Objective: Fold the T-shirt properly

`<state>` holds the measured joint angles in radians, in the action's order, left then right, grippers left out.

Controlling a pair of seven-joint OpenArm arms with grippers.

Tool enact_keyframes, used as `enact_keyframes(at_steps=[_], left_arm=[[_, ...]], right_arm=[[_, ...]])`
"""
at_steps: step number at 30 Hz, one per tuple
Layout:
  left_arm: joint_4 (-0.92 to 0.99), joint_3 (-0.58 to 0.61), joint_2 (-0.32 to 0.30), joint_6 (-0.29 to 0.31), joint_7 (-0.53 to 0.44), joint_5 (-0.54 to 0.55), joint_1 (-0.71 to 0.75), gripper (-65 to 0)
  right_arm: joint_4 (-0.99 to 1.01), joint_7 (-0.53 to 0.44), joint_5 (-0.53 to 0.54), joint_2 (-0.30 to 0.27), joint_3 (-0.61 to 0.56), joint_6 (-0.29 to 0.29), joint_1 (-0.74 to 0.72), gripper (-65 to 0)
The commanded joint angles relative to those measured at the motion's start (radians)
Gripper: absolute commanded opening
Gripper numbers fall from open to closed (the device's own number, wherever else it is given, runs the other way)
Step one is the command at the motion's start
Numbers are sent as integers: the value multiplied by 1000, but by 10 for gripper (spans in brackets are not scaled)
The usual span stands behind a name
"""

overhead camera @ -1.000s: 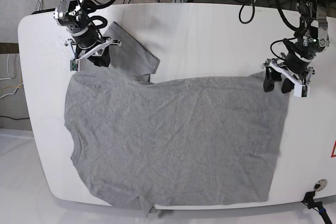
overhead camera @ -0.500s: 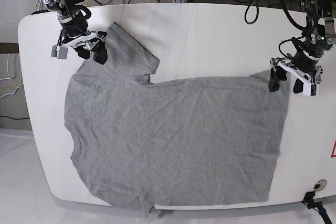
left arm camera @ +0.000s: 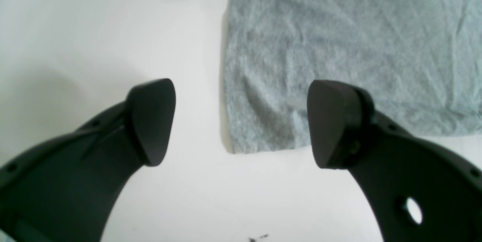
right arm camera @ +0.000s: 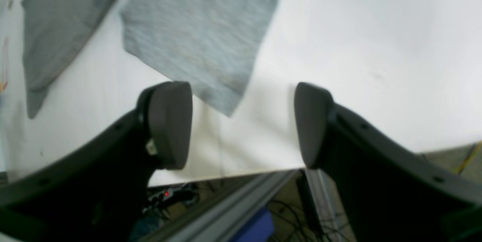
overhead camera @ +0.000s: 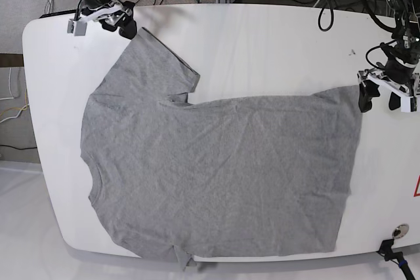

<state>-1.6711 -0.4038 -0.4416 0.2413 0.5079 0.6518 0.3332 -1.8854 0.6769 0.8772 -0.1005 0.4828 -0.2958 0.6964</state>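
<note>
Both sets of fingers stand wide apart and hold nothing. Left gripper (left arm camera: 241,123) hovers over the white worktop (overhead camera: 262,37), straddling a corner of the grey T-shirt (overhead camera: 216,175) without touching it; in the base view it sits just off the shirt's hem corner at the worktop's right side. Right gripper (right arm camera: 243,123) hangs at the far left worktop edge, just beyond the sleeve tip (right arm camera: 222,102). T-shirt lies spread flat on the worktop.
</note>
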Motion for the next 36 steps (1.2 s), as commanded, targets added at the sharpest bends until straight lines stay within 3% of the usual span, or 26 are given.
enact_keyframes(at_steps=[1, 19, 29, 36], left_arm=[[-18, -22, -21, 2, -22, 9, -3, -135], [-18, -24, -21, 3, -22, 9, -1, -135], [56, -17, -21, 3, -22, 13, -9, -135], [102, -16, -20, 3, -22, 12, -10, -135]], right_arm=[[-15, -18, 18, -8, 4, -12, 16, -239], [63, -23, 13, -6, -97, -10, 18, -239], [163, -16, 15, -8, -98, -10, -77, -239], [178, 56, 15, -6, -98, -10, -146, -239]])
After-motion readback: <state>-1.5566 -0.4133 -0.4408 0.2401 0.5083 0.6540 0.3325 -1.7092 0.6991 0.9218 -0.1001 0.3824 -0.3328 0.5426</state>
